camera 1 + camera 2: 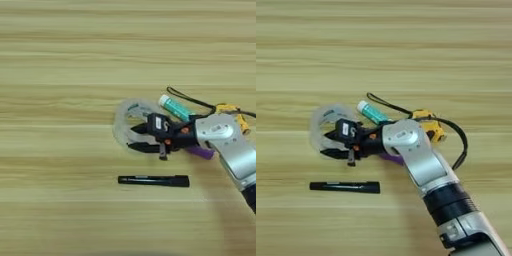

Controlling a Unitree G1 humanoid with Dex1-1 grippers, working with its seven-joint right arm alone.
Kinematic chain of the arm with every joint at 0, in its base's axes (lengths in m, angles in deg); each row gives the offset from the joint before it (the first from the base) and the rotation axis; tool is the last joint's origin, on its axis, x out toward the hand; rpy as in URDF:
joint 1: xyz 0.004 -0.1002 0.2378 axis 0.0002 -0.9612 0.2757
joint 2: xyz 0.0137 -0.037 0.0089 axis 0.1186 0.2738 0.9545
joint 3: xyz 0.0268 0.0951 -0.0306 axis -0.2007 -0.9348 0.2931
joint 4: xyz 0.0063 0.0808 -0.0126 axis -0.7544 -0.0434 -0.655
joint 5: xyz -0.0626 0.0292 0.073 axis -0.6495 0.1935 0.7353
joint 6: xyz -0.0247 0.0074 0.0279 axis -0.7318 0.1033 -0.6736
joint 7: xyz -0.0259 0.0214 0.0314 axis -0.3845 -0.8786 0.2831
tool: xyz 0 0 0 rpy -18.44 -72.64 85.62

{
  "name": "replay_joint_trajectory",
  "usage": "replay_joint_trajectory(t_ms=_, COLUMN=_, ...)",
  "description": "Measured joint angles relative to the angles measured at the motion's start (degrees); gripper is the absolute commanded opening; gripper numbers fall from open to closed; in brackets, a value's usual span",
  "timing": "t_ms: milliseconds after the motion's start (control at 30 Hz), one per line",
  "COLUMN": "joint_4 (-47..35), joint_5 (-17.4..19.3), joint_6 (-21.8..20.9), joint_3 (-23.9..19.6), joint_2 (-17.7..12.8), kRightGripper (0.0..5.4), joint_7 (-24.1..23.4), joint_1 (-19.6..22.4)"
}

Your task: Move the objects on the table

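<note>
A translucent clear tape roll (326,125) lies flat on the light wooden table (60,60), near the centre. The right gripper (331,144) of two black fingers is closed on the roll's 5 o'clock rim. A green-white tube (174,107) sits at 2 o'clock of the roll, with a yellow-black tape measure (428,126) and its black strap (458,140) beyond. A slim black marker (153,180) lies at 6 o'clock. A short purple cylinder (202,152) peeks from under the arm.

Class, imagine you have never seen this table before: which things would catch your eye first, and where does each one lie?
The silver forearm comes in from the lower right, its gripper with two black fingers gripping the clear tape roll. Behind the arm sit a green-white tube and a yellow-black tape measure with its looping strap. A slim black marker lies alone, nearer the robot.
</note>
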State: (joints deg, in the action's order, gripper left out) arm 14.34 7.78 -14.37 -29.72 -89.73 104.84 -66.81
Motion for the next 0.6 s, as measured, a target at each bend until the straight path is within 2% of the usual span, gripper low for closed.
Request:
replay_joint_trajectory(t_ms=333, joint_4=-5.0, joint_5=0.8, joint_6=0.8, joint_3=0.0, joint_2=-2.2, kRightGripper=1.52, joint_7=3.5, joint_1=-2.9)
replay_joint_trajectory(t_ms=600, joint_4=-6.8, joint_5=1.1, joint_6=0.9, joint_3=0.0, joint_2=-3.3, kRightGripper=1.52, joint_7=4.6, joint_1=-3.7)
